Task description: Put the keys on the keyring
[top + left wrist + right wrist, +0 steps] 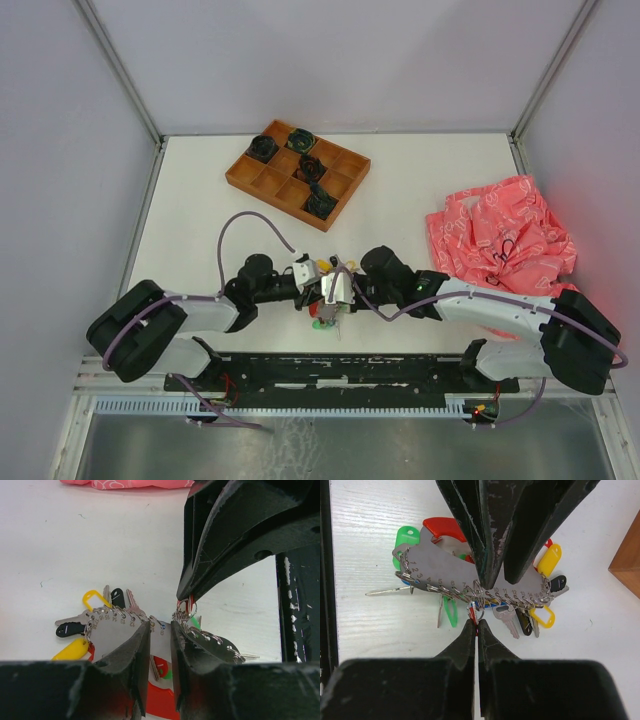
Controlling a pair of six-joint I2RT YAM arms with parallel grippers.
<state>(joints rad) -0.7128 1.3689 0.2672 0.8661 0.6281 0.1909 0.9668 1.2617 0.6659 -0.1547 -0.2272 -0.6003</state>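
Hiding keyring (445,567) middle: left tool (160,630) slightly apart, right tool (476,625) clamping half-seen small ring (183,605).

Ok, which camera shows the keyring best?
The right wrist: it sees the keyring nearly whole, grey numbered plate and red loop. The left wrist catches only part of it; the top view, a tiny grey speck.

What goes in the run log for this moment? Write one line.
left gripper: jaws apart over keyring | right gripper: shut on small ring at keyring edge | keys: several on keyring
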